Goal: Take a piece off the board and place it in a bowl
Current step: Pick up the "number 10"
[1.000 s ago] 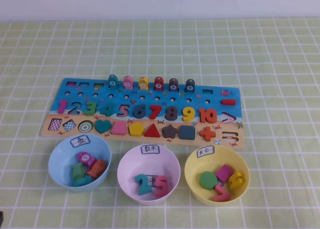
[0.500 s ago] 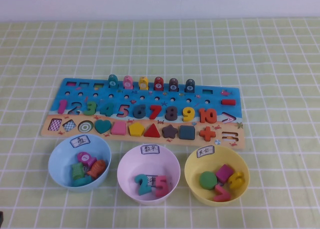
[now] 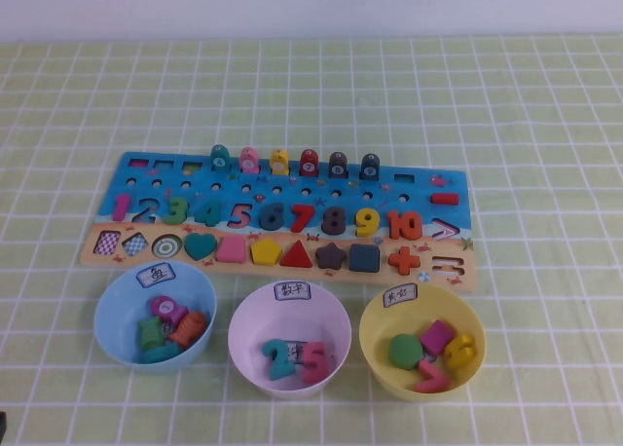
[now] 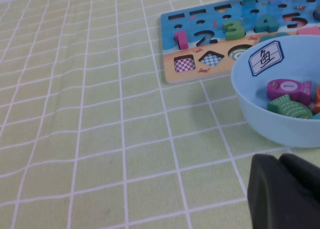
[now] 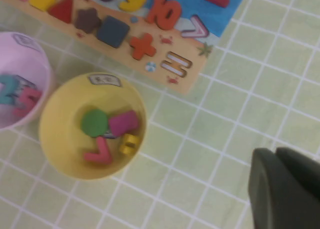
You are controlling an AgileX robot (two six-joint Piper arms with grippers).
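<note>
The orange-red "10" point(image 3: 404, 225) lies in its slot at the right end of the number row on the board point(image 3: 409, 178); it also shows in the right wrist view point(image 5: 163, 11). The pale pink bowl point(image 3: 243, 315) with a white label stands in front of the board's middle and holds a few number pieces. My left gripper point(image 4: 280, 158) is shut and empty, low over the cloth beside the light blue bowl point(image 4: 265, 124). My right gripper point(image 5: 275, 151) is shut and empty, over the cloth to the right of the yellow bowl point(image 5: 55, 134). Only my left gripper's tip shows in the high view.
The light blue bowl point(image 3: 112, 310) with fish pieces stands front left, the yellow bowl point(image 3: 375, 339) with shapes front right. Several coloured pegs point(image 3: 279, 161) stand along the board's far edge. A green checked cloth point(image 3: 545, 125) covers the table.
</note>
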